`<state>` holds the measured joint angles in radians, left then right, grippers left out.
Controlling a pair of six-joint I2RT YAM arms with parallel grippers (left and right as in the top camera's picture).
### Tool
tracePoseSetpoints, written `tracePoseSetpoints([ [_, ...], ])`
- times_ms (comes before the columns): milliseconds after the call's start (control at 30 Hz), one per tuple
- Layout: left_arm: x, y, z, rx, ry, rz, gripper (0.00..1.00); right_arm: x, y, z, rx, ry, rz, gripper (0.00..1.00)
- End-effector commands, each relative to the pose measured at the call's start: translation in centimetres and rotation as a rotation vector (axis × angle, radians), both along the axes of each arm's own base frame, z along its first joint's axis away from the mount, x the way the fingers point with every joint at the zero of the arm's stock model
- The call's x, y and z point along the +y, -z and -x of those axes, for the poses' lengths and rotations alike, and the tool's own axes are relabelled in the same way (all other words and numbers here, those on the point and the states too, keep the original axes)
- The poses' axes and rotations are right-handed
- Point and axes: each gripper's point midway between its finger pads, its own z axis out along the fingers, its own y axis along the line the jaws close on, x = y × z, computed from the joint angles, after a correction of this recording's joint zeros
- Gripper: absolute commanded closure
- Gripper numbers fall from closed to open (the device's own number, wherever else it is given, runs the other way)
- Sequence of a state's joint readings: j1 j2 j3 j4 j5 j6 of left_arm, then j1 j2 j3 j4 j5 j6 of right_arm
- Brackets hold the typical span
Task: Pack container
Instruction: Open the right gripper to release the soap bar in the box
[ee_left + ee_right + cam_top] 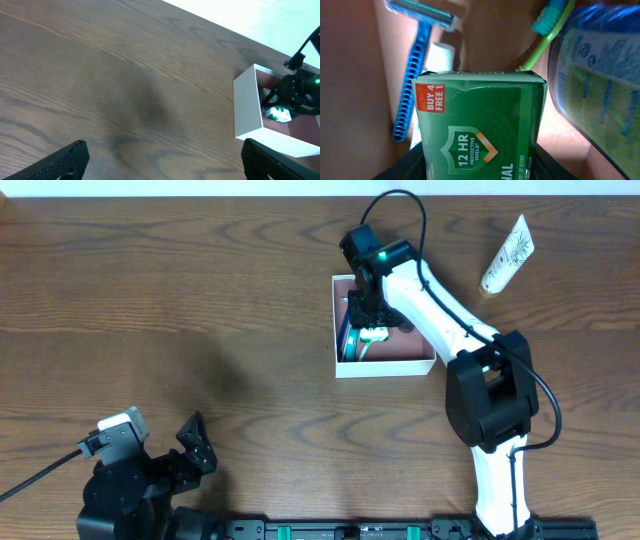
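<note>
Where the right gripper (479, 167) shows in its wrist view, its dark fingers (402, 167) flank a green carton (480, 110) at the bottom of the frame, clamped on its two sides; the carton bears a red "BUY 4 FREE 1" flash and a "12 HR" shield emblem. Behind the carton, on the pink-brown floor: one blue razor (412, 75), lying lengthwise at the left of the frame; one white cap (442, 55) just beside its handle; one green toothbrush (547, 30) with teal bristles at upper right; one blue and yellow-green pack (600, 75), blurred, filling the right edge. Seen from overhead, the right gripper (362, 320) reaches down inside the container (385, 370), a white-walled square box just right of the frame's centre, its contents gathered along the left wall. One white tube (508, 253) lies on the wooden table (150, 300) at upper right, well apart from the container. The left gripper (195, 445) sits at lower left with its jaws wide apart and nothing between them; in its own wrist view the left gripper (165, 145) frames bare table, with the container (247, 107) at the right edge.
</note>
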<state>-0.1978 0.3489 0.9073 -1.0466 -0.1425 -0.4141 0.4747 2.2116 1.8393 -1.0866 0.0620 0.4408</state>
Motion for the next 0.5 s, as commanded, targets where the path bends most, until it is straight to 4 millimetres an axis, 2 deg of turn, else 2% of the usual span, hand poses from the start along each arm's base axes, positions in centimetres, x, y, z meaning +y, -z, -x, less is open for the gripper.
tracePoseSetpoints([
  [0,0.3,-0.1,0.0,-0.005,-0.012,-0.016,0.02,-0.4,0.2,0.1,-0.015,0.014,0.02,0.62],
  [133,0.3,-0.1,0.0,-0.005,-0.012,-0.016,0.02,-0.8,0.9,0.0,-0.023,0.019,0.029,0.62],
  [467,0.3,-0.1,0.0,-0.005,-0.012,-0.016,0.02,-1.7,0.9,-0.7,-0.05,0.026,0.065,0.61],
])
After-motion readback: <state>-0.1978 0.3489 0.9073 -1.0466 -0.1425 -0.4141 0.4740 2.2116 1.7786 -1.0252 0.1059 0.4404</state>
